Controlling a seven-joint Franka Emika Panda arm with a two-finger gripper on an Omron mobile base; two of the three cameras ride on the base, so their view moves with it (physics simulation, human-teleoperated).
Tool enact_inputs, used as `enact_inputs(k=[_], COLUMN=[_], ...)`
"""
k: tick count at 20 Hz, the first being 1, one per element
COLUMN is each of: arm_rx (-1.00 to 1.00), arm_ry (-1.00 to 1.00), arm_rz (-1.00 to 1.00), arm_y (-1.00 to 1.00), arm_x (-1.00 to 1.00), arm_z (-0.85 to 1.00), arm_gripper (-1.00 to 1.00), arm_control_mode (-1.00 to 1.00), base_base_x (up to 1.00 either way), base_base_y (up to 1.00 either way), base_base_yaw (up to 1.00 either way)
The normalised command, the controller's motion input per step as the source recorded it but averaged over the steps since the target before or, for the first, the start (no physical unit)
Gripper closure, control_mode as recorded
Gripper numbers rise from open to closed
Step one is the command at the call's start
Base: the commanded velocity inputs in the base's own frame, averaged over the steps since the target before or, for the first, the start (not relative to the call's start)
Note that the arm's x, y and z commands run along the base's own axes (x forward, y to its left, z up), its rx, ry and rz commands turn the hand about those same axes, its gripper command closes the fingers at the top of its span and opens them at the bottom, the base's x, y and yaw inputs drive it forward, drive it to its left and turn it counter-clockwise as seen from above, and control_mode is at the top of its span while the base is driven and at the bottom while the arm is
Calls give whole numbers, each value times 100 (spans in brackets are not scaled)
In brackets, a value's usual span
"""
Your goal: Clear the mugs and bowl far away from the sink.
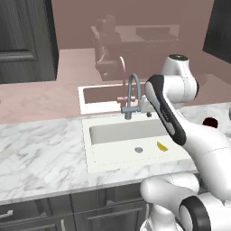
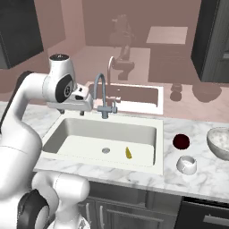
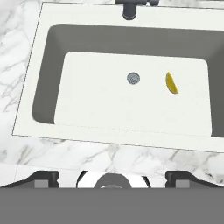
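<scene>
A white robot arm pauses over the sink (image 2: 67, 147) in a marble-topped kitchen, its gripper (image 3: 112, 178) pointed down at the basin with the jaws spread wide and nothing between them. The hand hangs level with the tall arched faucet (image 2: 102, 96), above the left half of the basin as the right base camera sees it.

The crockery it is meant to clear sits elsewhere. On the counter (image 2: 197, 179) to the right of the sink, a pale mug (image 2: 186, 164) stands just beside the basin's rim, a second cup with a dark red interior (image 2: 181, 142) stands just behind it, and the speckled bowl (image 2: 220, 142) rests further right, at the picture's edge. All three lie well apart from the gripper, off to its right across the full width of the basin. From the left base camera the dark red cup (image 1: 210, 122) peeks out behind the robot's forearm.

Inside the basin lies a small yellow scrap (image 3: 172, 83), just right of the round drain (image 3: 133, 78).

The next move will likely be a long sideways swing toward the near mug, whose handle direction cannot be made out.
</scene>
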Motion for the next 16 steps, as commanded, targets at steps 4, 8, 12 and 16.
enact_inputs(k=[4, 8, 12, 16], arm_rx=[0, 0, 0, 0], arm_ry=[-8, -7, -3, -2], arm_rz=[0, 0, 0, 0], arm_y=[0, 0, 0, -3], arm_x=[-46, -47, -35, -24], arm_z=[0, 0, 0, 0], arm_gripper=[-100, -100, -100, -100], arm_control_mode=[-100, -100, -100, -100], base_base_x=[0, 0, 0, 0], base_base_y=[0, 0, 0, 0], base_base_yaw=[0, 0, 0, 0])
